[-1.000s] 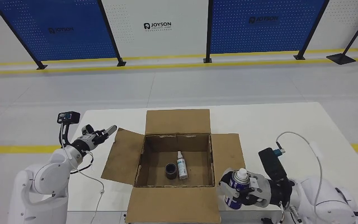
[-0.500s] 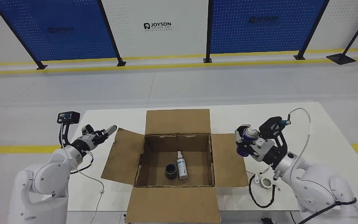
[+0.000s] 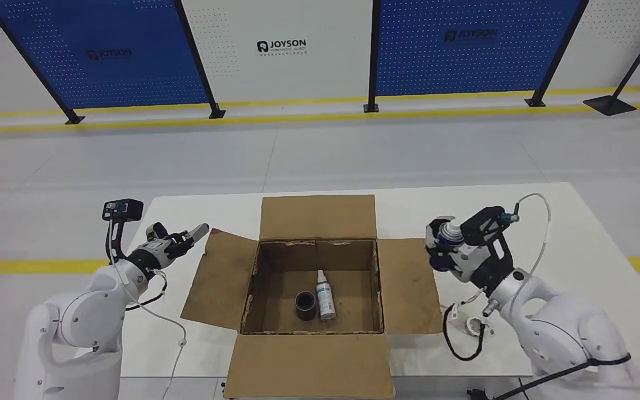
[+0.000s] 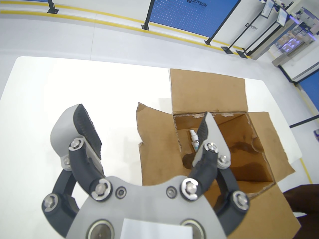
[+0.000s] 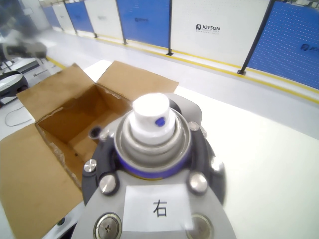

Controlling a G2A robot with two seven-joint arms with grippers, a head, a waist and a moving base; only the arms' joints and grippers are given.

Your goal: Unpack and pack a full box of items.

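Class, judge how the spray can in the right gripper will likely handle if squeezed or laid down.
The can has a metal rim, so it is probably stiff in the right gripper. Its round, smooth body might slip in a loose grip and would probably roll if laid flat.

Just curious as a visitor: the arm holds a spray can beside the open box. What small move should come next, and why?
Probably carry the blue spray can with the white cap, clamped in the right gripper, sideways over the brown cardboard box: it hangs beside the right flap, and the floor has room near the small white bottle and dark cylinder.
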